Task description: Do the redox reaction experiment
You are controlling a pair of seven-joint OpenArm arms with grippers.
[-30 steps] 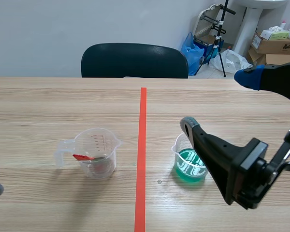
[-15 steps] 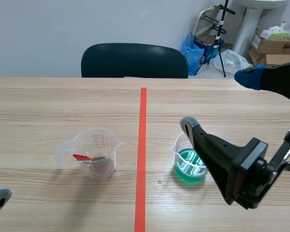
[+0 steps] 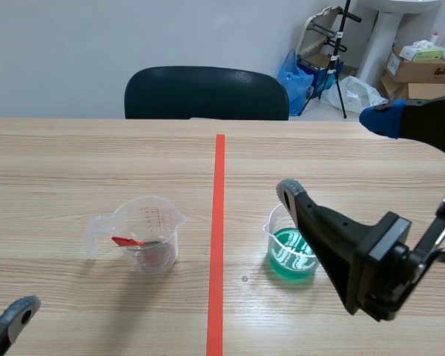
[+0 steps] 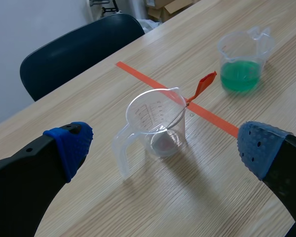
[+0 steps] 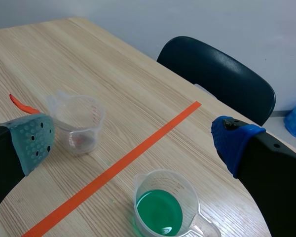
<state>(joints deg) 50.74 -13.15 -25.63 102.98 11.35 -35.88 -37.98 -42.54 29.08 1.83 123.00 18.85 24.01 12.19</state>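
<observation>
A clear measuring cup (image 3: 150,233) stands upright on the wooden counter (image 3: 74,156) and serves as the reference for everything else. A spoon with a red handle (image 4: 203,85) leans inside it, the handle sticking out over the rim on the robot's side. Something small and dark lies at the cup's bottom; what it is cannot be told.

Well apart from this cup, across the orange-red tape line, stands a second clear cup holding green liquid (image 3: 289,252), also upright.

The left pincer (image 4: 165,145) is spread wide and holds nothing. The measuring cup sits ahead of it, in line with the gap between its blue pads (image 4: 71,143) and touching neither. In the scene view only one fingertip of it shows, on the robot's side of the measuring cup and off toward the cup's handle.

The right pincer (image 5: 132,140) is also spread wide and empty. It hangs on the other side of the tape line from the measuring cup, above and just beside the green cup, without touching it.

Beyond the measuring cup, at the counter's far edge, stands a dark chair (image 3: 206,93).
</observation>
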